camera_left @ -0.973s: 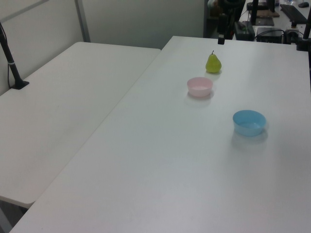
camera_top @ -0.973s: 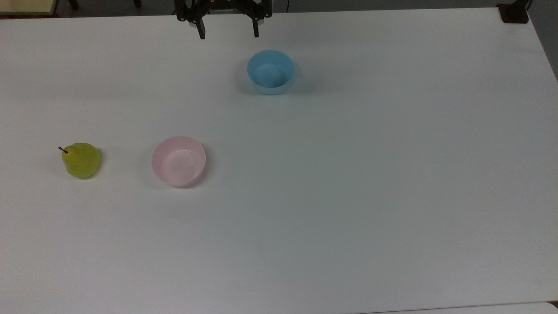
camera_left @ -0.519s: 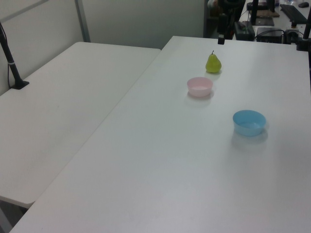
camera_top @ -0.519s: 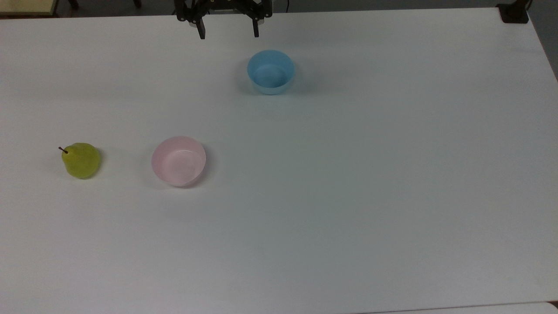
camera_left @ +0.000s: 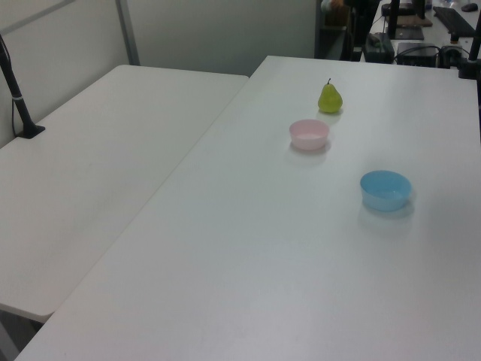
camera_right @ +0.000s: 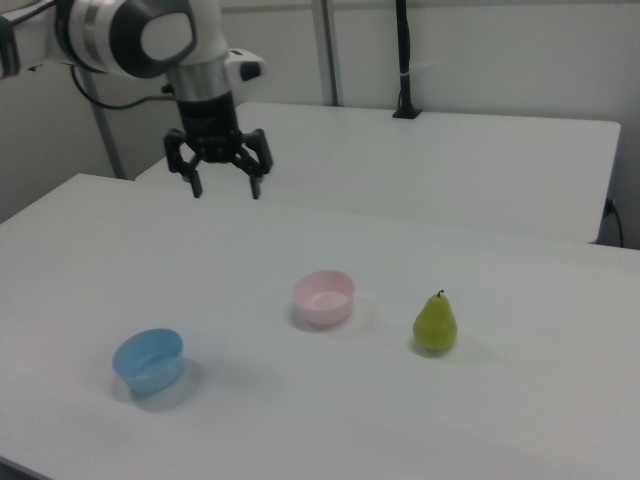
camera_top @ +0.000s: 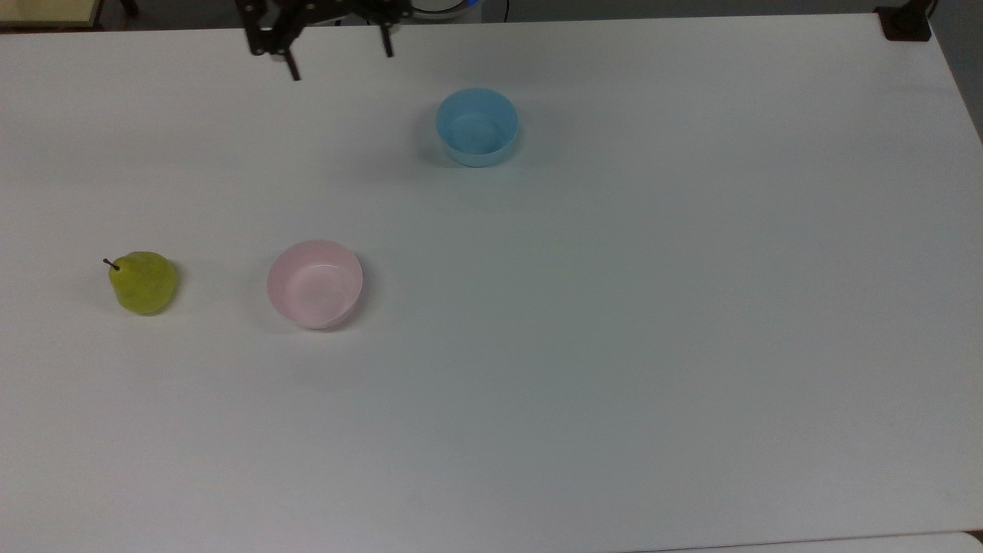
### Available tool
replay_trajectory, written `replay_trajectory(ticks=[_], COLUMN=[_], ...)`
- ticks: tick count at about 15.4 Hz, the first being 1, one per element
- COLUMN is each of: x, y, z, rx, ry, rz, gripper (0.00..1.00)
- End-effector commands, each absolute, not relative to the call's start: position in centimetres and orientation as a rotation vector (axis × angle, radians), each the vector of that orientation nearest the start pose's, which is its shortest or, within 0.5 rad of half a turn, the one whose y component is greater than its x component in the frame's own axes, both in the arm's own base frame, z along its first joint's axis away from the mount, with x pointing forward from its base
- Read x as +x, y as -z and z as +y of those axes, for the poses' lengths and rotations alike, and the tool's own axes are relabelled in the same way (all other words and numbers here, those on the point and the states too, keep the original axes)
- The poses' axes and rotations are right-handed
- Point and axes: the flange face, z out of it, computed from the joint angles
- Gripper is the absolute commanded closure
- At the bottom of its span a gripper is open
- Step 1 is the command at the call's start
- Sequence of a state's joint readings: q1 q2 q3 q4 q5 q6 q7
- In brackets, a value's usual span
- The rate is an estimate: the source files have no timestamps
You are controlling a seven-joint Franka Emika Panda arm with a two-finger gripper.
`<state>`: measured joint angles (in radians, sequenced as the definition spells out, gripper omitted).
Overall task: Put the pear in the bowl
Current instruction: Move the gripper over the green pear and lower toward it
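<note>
Overhead, the gripper (camera_top: 339, 65) hangs at the far edge of the table (camera_top: 614, 346), its two dark fingers (camera_top: 292, 71) spread wide with nothing between them and nothing touching them. In the right view the gripper (camera_right: 225, 188) points straight down from the arm (camera_right: 150, 40), well above the tabletop, jaws splayed and empty.

The pear (camera_top: 143, 282) stands upright on the table near the top view's left edge, its stem (camera_top: 111, 264) pointing up and toward the top view's left. The pink bowl (camera_top: 315, 283) sits near it on the top view's right, apart from it, open side up and holding nothing. In the left view the pear (camera_left: 330, 98) is beyond the bowl (camera_left: 309, 134); in the right view the pear (camera_right: 436, 322) stands just beside the bowl (camera_right: 323, 297) on the right view's right. A light blue bowl (camera_top: 477, 126) rests farther back, well apart from both.

Compared with half a second ago, the gripper has shifted toward the top view's left, away from above the blue bowl and toward the pear's side of the table, its fingers as widely parted as before. Pear and both bowls lie where they were.
</note>
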<state>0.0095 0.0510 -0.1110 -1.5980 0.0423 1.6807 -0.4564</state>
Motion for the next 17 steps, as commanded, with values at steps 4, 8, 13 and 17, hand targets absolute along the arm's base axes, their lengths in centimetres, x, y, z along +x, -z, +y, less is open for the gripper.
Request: replay_trajectory(ticks=[4,8,13,17], x=[60.8,62.9,65.4,66.2], y=[-57.1,-54.2,-48.1,-43.9], z=[-16.1,-22.2,-26.6,-28.8], rx=[-3.15,-3.234,-3.272,-3.23], ry=[0.091,0.192,0.294,0.345], rz=[-0.52,-0.239,0.127,0.326], gripper=[0.0,0.0,0.0,0.0])
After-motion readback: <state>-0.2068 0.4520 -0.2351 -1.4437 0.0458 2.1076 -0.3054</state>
